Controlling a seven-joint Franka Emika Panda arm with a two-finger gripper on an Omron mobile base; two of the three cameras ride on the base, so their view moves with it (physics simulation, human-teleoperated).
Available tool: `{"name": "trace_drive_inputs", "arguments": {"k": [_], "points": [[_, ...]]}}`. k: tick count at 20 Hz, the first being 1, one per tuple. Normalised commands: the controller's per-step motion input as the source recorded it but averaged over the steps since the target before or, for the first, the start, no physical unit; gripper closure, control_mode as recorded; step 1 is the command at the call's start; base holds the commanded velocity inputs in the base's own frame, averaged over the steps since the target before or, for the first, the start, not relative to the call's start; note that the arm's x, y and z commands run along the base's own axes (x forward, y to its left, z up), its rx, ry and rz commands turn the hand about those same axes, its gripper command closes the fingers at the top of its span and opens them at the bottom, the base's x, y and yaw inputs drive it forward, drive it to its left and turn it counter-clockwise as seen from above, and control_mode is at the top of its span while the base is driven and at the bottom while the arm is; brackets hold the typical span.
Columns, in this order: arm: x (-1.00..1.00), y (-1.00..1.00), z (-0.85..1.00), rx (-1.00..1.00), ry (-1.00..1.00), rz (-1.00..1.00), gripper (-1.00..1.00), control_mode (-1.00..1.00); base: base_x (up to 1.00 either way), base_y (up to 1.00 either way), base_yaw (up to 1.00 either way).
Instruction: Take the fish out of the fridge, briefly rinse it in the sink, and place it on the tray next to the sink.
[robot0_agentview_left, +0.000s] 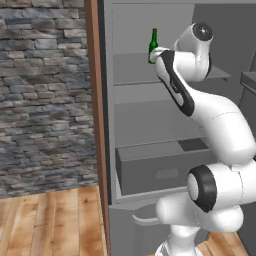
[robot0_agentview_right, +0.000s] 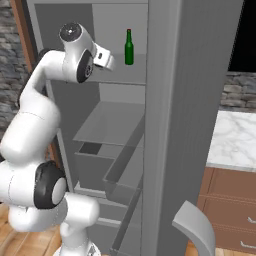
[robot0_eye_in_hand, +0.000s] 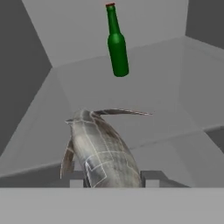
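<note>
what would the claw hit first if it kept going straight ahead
The fish, lying right between the claw tips on the fridge shelf. Past it the green bottle stands farther back, though depth there is hard to judge.

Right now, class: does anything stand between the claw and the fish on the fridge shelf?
Nothing visible does. In the hand view the fish lies right at the claw, between its fingertips. The bottle stands farther back on the shelf, beyond the fish.

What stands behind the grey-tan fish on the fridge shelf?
Behind the grey-tan scaled fish, a green glass bottle stands upright on the same grey fridge shelf, apart from it. The fish's lower end is covered between the dark tips of the tool.
</note>
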Motion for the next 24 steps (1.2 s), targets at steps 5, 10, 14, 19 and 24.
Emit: {"name": "trace_drive_inputs", "arguments": {"k": [5, 10, 14, 19, 24], "points": [[-1.0, 0.75, -0.72, 0.0, 0.0, -0.03, 1.0, -1.0, 0.0, 0.0, 0.0], [-1.0, 0.52, -0.82, 0.01, 0.0, -0.06, 1.0, -1.0, 0.0, 0.0, 0.0], [-1.0, 0.14, -0.58, 0.02, -0.03, -0.1, 1.0, -1.0, 0.0, 0.0, 0.0], [-0.68, -0.11, -0.01, -0.02, -0.2, -0.01, 1.0, -1.0, 0.0, 0.0, 0.0], [0.0, 0.0, 0.0, 0.0, 0.0, 0.0, 1.0, -1.0, 0.0, 0.0, 0.0]]}}
